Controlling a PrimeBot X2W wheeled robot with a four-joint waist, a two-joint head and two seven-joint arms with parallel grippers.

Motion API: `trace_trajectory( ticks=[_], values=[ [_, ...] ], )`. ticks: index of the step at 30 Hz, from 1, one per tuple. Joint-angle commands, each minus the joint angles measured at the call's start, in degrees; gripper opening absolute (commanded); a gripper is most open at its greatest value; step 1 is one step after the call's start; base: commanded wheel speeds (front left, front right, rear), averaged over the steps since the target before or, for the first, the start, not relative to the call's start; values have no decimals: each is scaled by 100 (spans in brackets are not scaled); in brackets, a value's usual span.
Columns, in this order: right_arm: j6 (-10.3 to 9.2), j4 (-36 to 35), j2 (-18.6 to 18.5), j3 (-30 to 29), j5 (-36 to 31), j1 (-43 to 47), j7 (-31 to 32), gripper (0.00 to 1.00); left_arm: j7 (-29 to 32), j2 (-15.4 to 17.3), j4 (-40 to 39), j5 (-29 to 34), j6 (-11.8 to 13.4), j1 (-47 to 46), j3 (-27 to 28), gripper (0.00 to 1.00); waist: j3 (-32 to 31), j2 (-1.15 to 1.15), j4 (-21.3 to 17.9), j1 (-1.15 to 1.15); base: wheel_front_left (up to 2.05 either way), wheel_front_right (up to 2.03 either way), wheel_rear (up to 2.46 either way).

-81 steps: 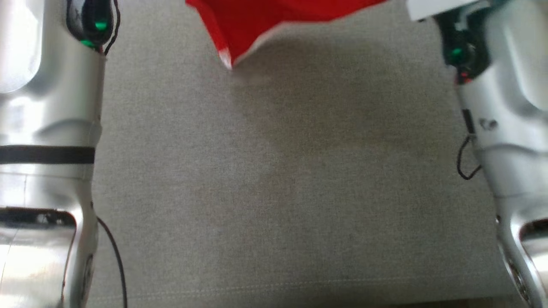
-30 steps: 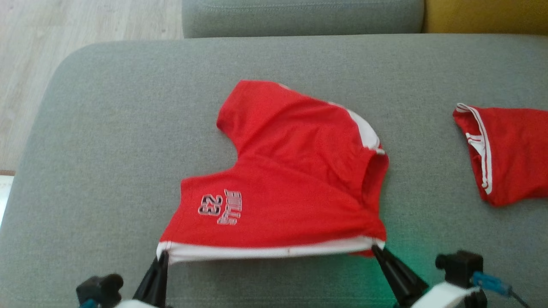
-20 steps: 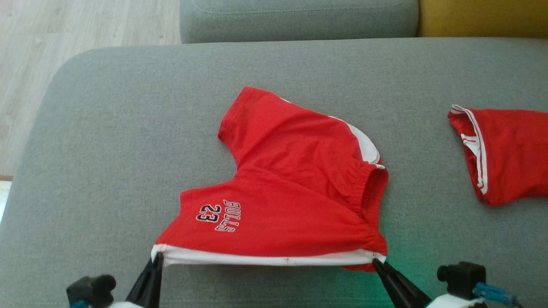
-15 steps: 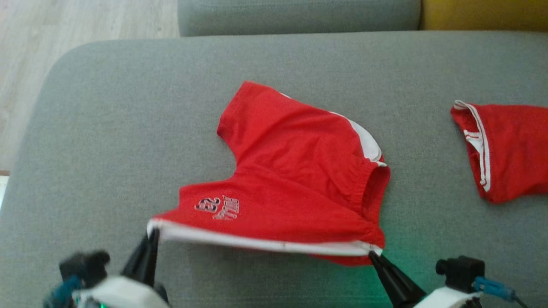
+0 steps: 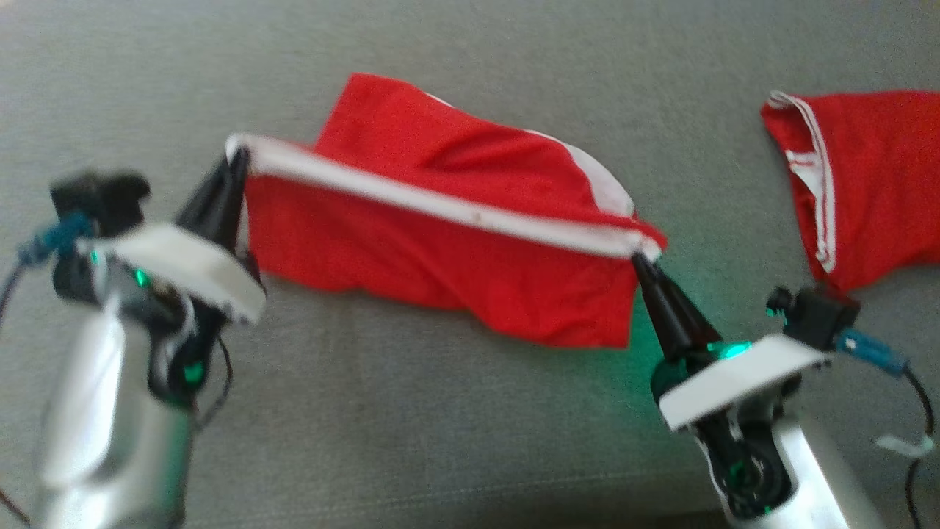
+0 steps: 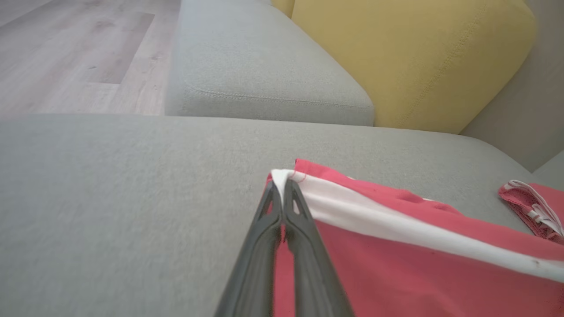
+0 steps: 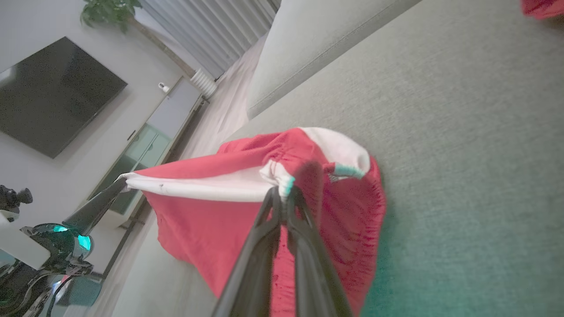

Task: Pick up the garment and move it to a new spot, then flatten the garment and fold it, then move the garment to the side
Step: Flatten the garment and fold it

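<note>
You have a second red garment (image 5: pixel 866 176) lying on the grey sofa seat (image 5: pixel 455 411), right of and beyond your right gripper (image 5: pixel 642 258); ahead of your left gripper (image 6: pixel 282 184), a yellow cushion (image 6: pixel 410 57) and wooden floor (image 6: pixel 75 53).

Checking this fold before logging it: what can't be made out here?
- Head view: the sofa cushion under the red garment, hidden by the cloth hanging from its lifted white hem.
- Head view: the second red garment, cut off by the right edge.
- Head view: the left gripper and its arm, smeared by motion blur.
- Right wrist view: part of the garment, behind the right gripper.
</note>
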Motion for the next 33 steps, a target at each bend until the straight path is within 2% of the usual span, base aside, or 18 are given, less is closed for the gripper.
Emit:
trace_trajectory(
  ticks=[1, 8, 14, 15, 16, 17, 18, 25, 28, 33],
  values=[
    [-5, -136, 45, 96, 64, -225, -94, 0, 27, 217, -78, 15, -33, -385, 175, 0, 304, 0, -296, 0, 0, 0, 0],
    [-5, 329, 161, 243, 351, -899, -501, 0, 146, 385, 1200, -26, -183, -1860, -196, 0, 664, 0, -753, 0, 0, 0, 0],
    [-5, 725, 185, 556, 606, -1243, -803, 0, 130, 476, 2410, -183, -223, -2608, -450, 0, 775, 0, -1024, 0, 0, 0, 0],
    [-5, 789, 187, 609, 642, -1274, -849, 28, 110, 479, 2598, -222, -226, -2686, -483, 8, 777, 0, -1041, 0, 0, 0, 0],
    [-5, 845, 188, 659, 671, -1302, -894, 89, 65, 482, 2756, -253, -229, -2754, -523, 42, 777, 0, -1055, 0, 0, 0, 0],
    [-5, 887, 189, 701, 687, -1330, -949, 100, -26, 474, 2874, -305, -230, -2813, -547, 94, 776, 0, -1066, 0, 0, 0, 0],
    [-5, 922, 189, 745, 656, -1361, -1011, 100, -121, 462, 2968, -353, -231, -2850, -594, 100, 772, 0, -1068, 0, 0, 0, 0],
    [-5, 1003, -163, 778, -158, -1337, -1598, 100, -1454, 446, 3203, -393, -206, -2651, -693, 100, 600, 0, -878, 0, 0, 0, 0],
    [-5, 934, -356, 572, -723, -1245, -1840, 100, -2024, 462, 3070, -162, 81, -2379, -690, 100, 488, 0, -739, 0, 0, 0, 0],
    [-5, 593, -487, -9, -1612, -1052, -1982, 100, -2246, 411, 2307, 170, 640, -1693, -557, 100, 308, 0, -473, 0, 0, 0, 0]
  ],
)
